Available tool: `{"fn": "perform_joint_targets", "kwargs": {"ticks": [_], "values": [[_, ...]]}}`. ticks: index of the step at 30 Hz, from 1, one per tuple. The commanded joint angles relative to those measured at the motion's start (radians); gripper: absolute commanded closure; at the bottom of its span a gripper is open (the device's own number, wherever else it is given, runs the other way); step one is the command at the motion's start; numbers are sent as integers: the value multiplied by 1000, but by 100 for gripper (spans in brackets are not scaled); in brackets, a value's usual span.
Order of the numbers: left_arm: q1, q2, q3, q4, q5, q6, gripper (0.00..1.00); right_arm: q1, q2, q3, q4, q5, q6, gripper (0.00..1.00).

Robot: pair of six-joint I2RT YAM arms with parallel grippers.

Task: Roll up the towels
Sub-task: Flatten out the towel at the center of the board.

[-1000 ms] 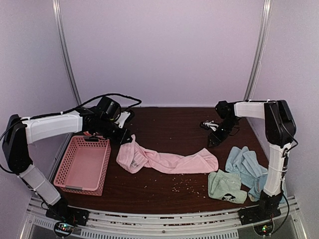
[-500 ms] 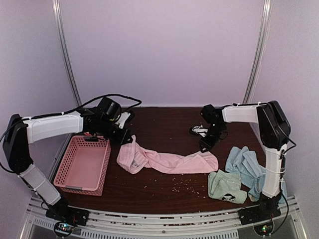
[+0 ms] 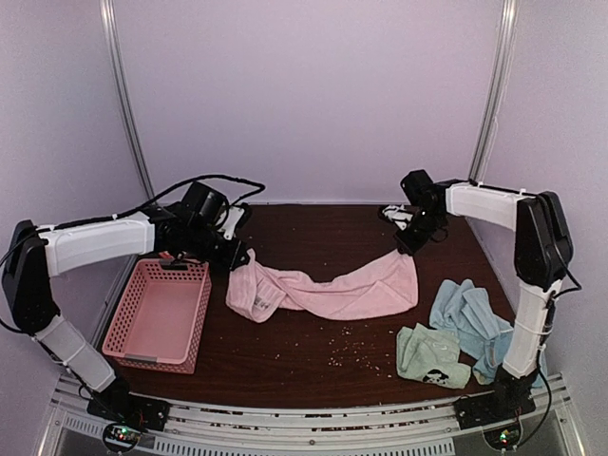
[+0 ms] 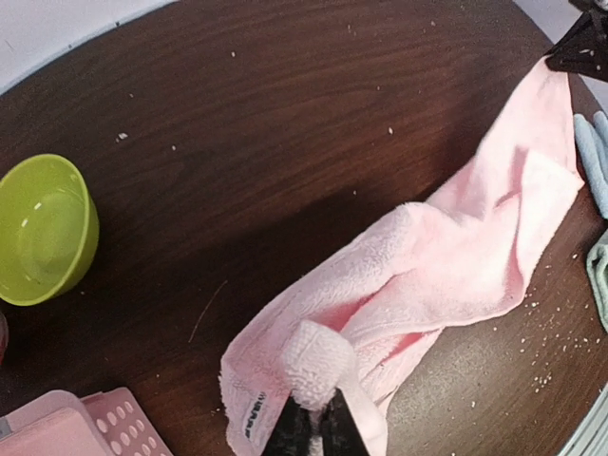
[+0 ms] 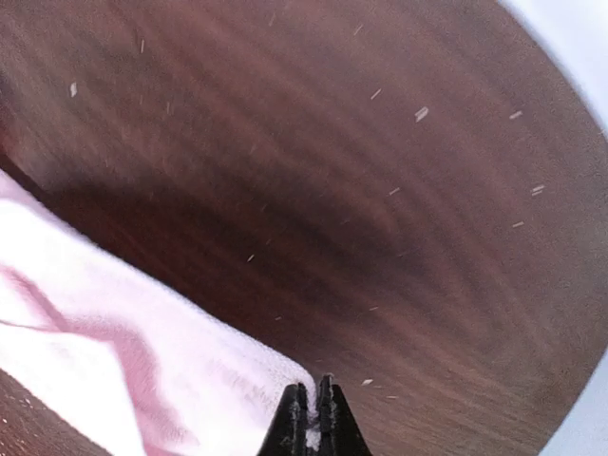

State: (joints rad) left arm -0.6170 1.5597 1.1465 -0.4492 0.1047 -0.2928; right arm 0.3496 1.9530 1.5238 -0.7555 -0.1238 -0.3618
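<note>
Checking the top view first, we saw the pink towel (image 3: 332,290) strung across the middle of the table (image 3: 323,223), sagging between the two arms. The left gripper (image 3: 239,258) was clamped on its left end, just right of the pink basket (image 3: 122,313). The right gripper (image 3: 407,249) was pinched on the far right corner, which was lifted off the wood. The left half looked twisted and bunched, so we judged the step in hand to be spreading it flat before any roll: draw the ends apart evenly, undo the twist, and lower both ends together. The mint green towel (image 3: 432,356) and the light blue towels (image 3: 467,313) sat heaped near right, close to the pink one but apart from it. We judged that a drift that way would overlap them. Crumbs (image 3: 347,356) dotted the near wood.

In the left wrist view, the fingers were together on a fat wad of pink terry (image 4: 456,256). A green bowl (image 4: 43,228) stood well apart from the cloth, hidden in the top view. A basket corner showed beside the gripper.

In the right wrist view, which was blurred, the fingers were closed on a thin corner of the towel (image 5: 123,361) with bare wood beyond. We judged the bite shallow and likely to slip under a hard pull.
</note>
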Motion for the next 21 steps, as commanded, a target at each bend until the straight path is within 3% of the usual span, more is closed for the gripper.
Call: {"fn": "perform_joint_targets", "kwargs": {"ticks": [1,8,13,18,21], "values": [[1,-119,-30,118,-37,31,97,-27,-171,77,74,27,40,100],[2,-246,-184,314,73,75,87,-71,-228,10,133,-7,65,100],[2,-222,-185,254,196,114,79,-96,-218,-42,119,-49,67,100],[2,-176,-147,165,20,38,69,-99,-226,-55,118,-63,66,100],[0,-67,-79,98,68,15,66,-100,-239,-17,116,-65,76,100]]}}
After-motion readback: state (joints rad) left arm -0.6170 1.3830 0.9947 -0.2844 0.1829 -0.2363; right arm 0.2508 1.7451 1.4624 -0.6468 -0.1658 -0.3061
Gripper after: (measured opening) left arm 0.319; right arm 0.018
